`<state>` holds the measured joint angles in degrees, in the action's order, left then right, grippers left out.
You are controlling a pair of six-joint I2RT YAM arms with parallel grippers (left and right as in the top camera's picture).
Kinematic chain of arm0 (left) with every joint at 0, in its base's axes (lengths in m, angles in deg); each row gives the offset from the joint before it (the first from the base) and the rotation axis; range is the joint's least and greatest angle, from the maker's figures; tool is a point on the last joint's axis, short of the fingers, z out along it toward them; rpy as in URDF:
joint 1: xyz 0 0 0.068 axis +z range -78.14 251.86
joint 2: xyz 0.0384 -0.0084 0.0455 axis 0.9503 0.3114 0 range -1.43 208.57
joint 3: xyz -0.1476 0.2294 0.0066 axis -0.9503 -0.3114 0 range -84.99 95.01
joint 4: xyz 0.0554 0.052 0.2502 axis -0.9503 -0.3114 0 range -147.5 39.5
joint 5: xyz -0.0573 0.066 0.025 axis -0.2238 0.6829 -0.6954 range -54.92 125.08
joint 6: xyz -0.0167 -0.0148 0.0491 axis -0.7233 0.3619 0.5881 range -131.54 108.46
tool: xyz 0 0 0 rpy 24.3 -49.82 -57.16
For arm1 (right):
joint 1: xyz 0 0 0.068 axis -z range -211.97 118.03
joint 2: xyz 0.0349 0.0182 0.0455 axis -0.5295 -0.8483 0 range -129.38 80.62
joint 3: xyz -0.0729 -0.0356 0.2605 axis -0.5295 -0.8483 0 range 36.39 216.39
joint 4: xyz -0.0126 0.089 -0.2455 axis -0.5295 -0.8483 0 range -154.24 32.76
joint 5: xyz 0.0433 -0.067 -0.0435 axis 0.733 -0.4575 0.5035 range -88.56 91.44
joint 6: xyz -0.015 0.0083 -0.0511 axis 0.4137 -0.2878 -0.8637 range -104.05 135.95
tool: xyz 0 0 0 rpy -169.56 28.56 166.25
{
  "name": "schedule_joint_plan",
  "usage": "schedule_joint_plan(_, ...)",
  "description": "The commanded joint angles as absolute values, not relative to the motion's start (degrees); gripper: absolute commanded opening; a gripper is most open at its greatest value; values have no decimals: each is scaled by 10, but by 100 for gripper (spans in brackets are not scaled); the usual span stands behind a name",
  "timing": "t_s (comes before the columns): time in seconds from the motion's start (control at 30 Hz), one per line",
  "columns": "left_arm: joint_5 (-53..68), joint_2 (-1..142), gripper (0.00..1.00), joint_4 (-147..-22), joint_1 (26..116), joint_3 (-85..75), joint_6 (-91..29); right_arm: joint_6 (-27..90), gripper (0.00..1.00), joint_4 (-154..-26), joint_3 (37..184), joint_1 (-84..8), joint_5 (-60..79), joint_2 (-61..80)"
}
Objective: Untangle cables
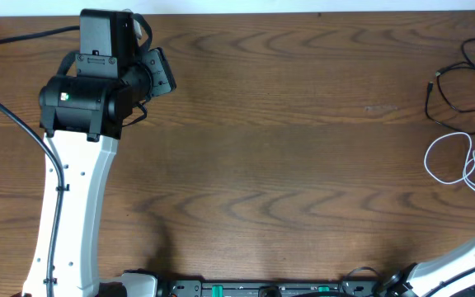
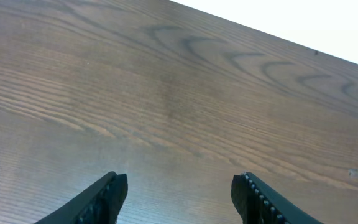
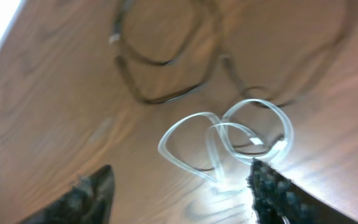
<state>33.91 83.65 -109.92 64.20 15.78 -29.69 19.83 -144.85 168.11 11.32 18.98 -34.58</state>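
The white cable (image 1: 452, 161) lies looped at the table's far right. The black cable (image 1: 460, 82) lies in loops just beyond it, near the right edge. In the blurred right wrist view the white cable (image 3: 229, 140) coils just ahead of my open right gripper (image 3: 182, 186), with the black cable (image 3: 160, 68) farther off; nothing is between the fingers. The right arm (image 1: 468, 260) enters at the bottom right, its gripper out of the overhead view. My left gripper (image 2: 179, 193) is open and empty over bare wood at the far left.
The left arm (image 1: 81, 157) stretches up the left side of the wooden table (image 1: 287, 148). The table's far edge meets a white surface (image 2: 303, 25). A robot base rail (image 1: 262, 289) runs along the front edge.
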Motion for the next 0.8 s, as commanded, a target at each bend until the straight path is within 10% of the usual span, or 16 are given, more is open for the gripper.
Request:
schedule_joint_plan(0.0, 342, 843, 60, -1105, 643, 156, -298, 136, 71, -1461, 1686, 77, 276, -317)
schedule_joint_plan(0.1, 342, 843, 98, -1114, 643, 156, -298, 117, 75, -1483, 1686, 33, 274, -297)
schedule_joint_plan(0.43, 342, 843, 98, -1113, 643, 156, -298, 118, 99, -1518, 1686, -137, 185, -192)
schedule_joint_plan(0.77, 342, 843, 98, -1113, 643, 156, -298, 189, 99, -1545, 1686, -248, 196, -90)
